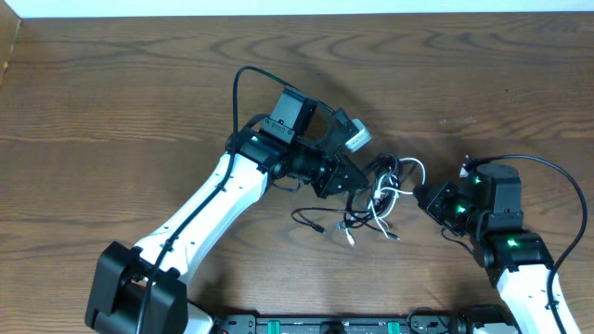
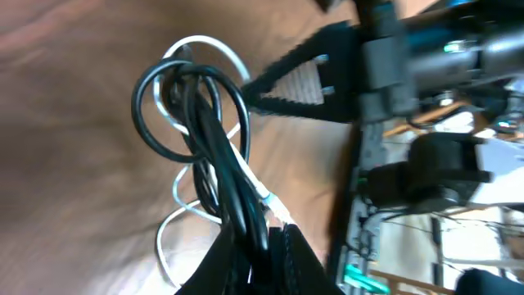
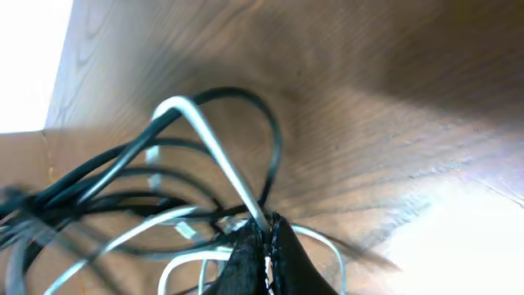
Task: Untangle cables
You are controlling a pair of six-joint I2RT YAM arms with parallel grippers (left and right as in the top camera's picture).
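Observation:
The cables [image 1: 376,202] hang as a small tangle of thin black and white cords above the table's middle, between the two arms. My left gripper [image 1: 356,183] reaches in from the left. In the left wrist view it [image 2: 264,239] is shut on a bunch of black cables [image 2: 214,139] that loop upward, with a white cable [image 2: 199,43] behind them. My right gripper [image 1: 420,196] comes in from the right. In the right wrist view it [image 3: 267,232] is shut on a white cable [image 3: 209,146], with black loops [image 3: 270,131] around it.
Loose cable ends with small plugs [image 1: 351,237] trail toward the front edge. The wooden table [image 1: 111,111] extends left and back to a white border [image 1: 297,7]. The arms' base rail [image 1: 334,325] runs along the front. The right arm's own thick black wire [image 1: 557,172] arcs at the right.

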